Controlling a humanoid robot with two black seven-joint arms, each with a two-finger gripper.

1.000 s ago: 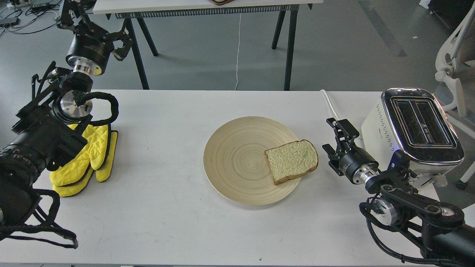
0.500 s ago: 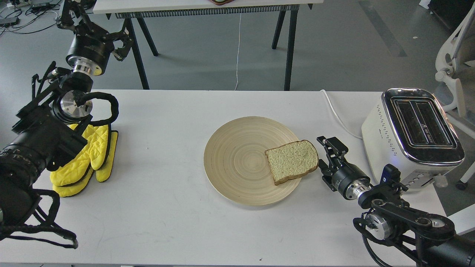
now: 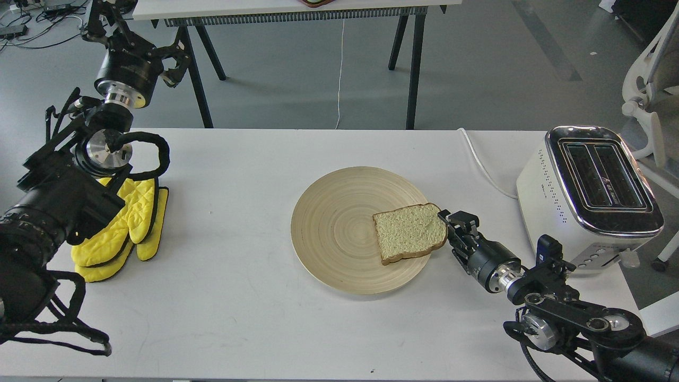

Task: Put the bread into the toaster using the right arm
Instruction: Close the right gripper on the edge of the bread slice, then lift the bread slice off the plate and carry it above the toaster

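The bread [image 3: 406, 233], a pale speckled slice with a brown crust, lies flat on the right part of a round wooden plate [image 3: 329, 228]. My right gripper [image 3: 446, 231] lies low over the table at the slice's right edge, touching it, with its jaws apart above and below the crust. The cream-white toaster [image 3: 594, 196] with its chrome top and two empty slots stands at the table's right end, behind my right arm. My left gripper [image 3: 171, 62] is raised far off at the top left, open and empty.
Yellow oven mitts [image 3: 122, 228] lie at the table's left under my left arm. The toaster's white cord [image 3: 480, 159] runs over the back edge. A white chair [image 3: 647, 90] stands beyond the toaster, and a second table's black legs [image 3: 416, 69] stand behind.
My right gripper has moved left and down from beside the toaster to the bread's right edge. The slice has slid a little leftward on the plate. My left arm has not moved.
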